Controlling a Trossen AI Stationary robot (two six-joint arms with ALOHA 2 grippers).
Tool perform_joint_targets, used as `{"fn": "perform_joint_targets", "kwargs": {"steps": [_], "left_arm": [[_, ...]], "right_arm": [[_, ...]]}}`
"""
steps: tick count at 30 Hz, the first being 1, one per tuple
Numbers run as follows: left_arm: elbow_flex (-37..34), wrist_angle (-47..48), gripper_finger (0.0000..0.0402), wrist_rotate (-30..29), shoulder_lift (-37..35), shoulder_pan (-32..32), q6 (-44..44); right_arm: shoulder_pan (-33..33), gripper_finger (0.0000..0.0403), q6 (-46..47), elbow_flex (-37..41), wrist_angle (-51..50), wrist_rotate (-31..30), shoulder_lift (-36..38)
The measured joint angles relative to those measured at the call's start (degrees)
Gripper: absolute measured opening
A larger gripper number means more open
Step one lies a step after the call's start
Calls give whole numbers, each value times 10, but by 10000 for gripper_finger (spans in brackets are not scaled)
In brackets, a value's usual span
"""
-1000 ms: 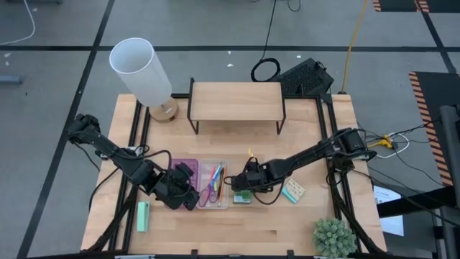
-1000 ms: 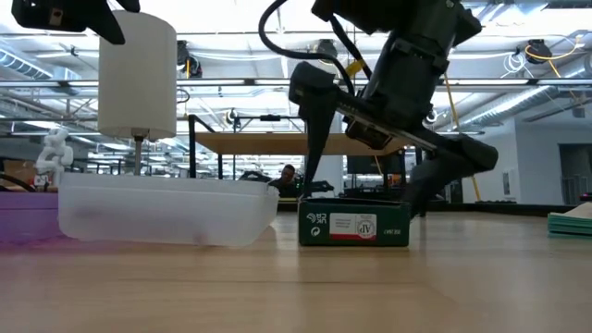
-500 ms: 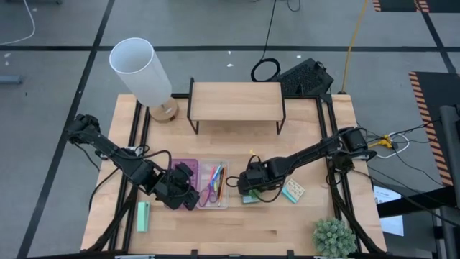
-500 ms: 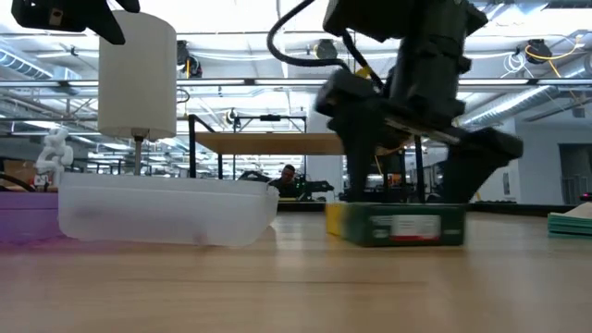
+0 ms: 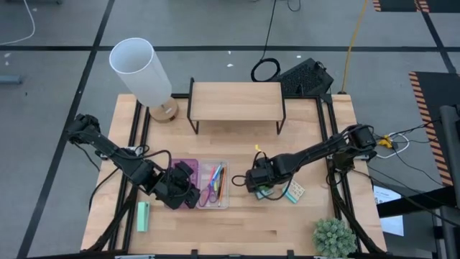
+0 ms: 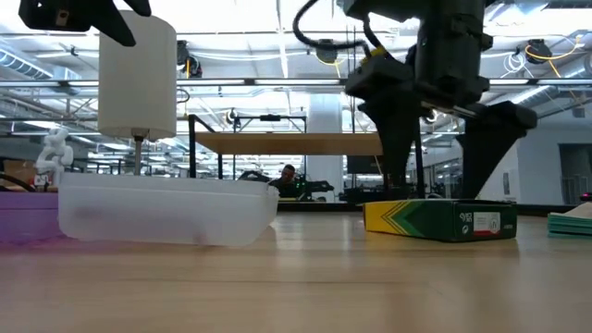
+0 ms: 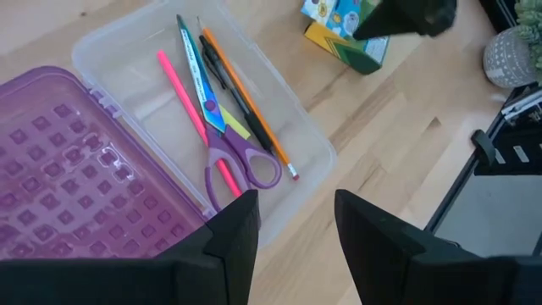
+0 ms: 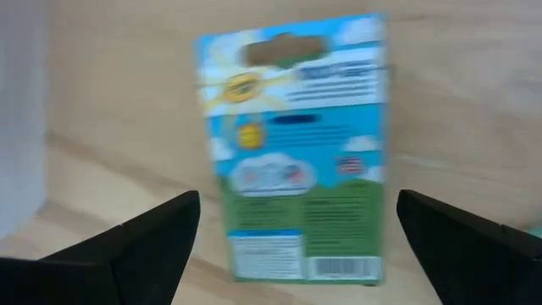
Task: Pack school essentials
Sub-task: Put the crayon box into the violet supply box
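Right gripper [image 5: 260, 184] is up over the green-blue packet [image 8: 292, 152], fingers spread wide on either side of it and gripping nothing; the packet lies flat on the table [image 5: 237, 230], right of the clear half of the case [image 7: 127, 51] and just left of the small teal-beige pad [image 5: 293, 191]. In the low view its yellow-and-green edge rests on the wood with the dark fingers [image 6: 398, 120] standing above it. Over on the left, the left gripper [image 7: 292, 233] hovers at the near edge of the case, fingers parted, nothing between them. Inside the clear half lie the purple-blue scissors [image 7: 222, 135], a pink pencil [image 7: 182, 106], an orange pencil [image 7: 254, 110] and a black pen [image 7: 229, 85], beside the purple studded half [image 7: 76, 186].
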State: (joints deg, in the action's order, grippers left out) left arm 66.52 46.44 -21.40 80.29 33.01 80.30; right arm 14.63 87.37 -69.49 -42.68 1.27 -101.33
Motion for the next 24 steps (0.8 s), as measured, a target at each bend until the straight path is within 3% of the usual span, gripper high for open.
{"fn": "perform_joint_targets", "kwargs": {"steps": [24], "left_arm": [[0,-2,161,4,0,0,-6]], "right_arm": [[-8,400,-32,16,39,2,-9]]}}
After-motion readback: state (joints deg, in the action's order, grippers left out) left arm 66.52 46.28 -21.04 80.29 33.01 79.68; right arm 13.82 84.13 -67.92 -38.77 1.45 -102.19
